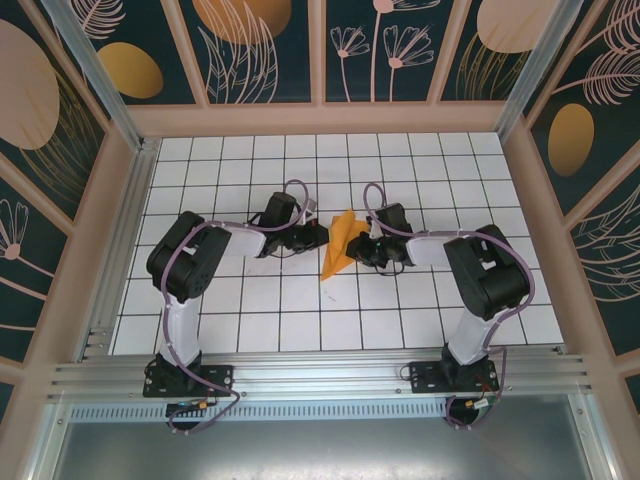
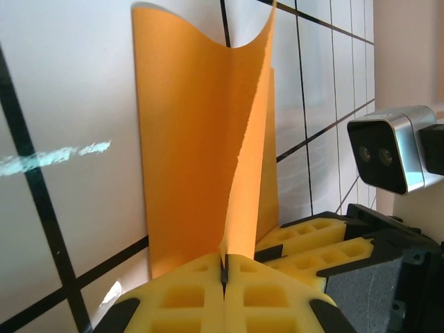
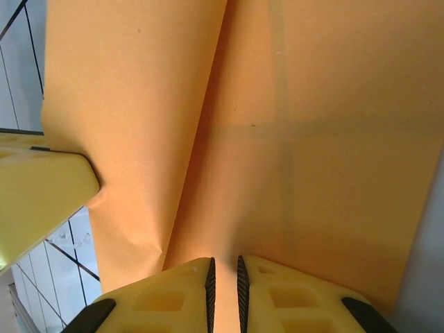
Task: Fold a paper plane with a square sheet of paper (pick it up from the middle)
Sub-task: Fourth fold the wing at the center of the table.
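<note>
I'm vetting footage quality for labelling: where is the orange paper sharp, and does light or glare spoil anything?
Top external: even light, paper small but crisp. Left wrist: paper edges sharp, table bright, nearly washed out. Right wrist: paper soft and translucent, the table's grid showing through as grey lines.

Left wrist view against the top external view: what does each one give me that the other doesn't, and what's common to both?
Left wrist: the left gripper shut on an edge of the thin orange paper sheet, its folded flaps standing up with a curled top edge; a silver wrist camera nearby. Top external: the black left arm and right arm whole, and the sheet's pointed outline between the left gripper and the right gripper. Shared: the sheet, the left gripper, the white gridded table.
</note>
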Robot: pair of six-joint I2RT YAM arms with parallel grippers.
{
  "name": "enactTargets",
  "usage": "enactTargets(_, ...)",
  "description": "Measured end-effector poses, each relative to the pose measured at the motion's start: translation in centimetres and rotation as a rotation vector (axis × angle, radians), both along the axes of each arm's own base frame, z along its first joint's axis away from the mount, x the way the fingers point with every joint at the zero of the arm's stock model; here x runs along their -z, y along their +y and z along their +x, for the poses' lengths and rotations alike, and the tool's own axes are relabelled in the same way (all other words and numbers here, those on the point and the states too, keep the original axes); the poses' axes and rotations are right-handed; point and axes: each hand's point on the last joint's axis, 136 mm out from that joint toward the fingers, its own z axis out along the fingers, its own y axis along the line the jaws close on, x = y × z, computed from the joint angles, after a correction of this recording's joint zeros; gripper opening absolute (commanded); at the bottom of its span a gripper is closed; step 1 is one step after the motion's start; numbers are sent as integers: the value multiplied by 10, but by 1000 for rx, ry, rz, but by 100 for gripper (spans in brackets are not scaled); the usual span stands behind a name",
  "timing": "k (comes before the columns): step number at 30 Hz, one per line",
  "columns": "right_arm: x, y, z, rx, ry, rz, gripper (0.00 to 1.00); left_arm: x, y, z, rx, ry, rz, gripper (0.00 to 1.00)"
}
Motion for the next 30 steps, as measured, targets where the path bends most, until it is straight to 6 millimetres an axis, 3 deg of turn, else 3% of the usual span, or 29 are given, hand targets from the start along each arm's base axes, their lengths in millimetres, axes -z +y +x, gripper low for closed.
enactTargets(12, 1, 1, 0, -5, 3, -4, 21, 17, 2, 1, 16, 19, 64, 0)
enactTargets(30, 1, 1, 0, -8, 3, -5, 21, 19, -1, 7, 32, 6, 76, 0)
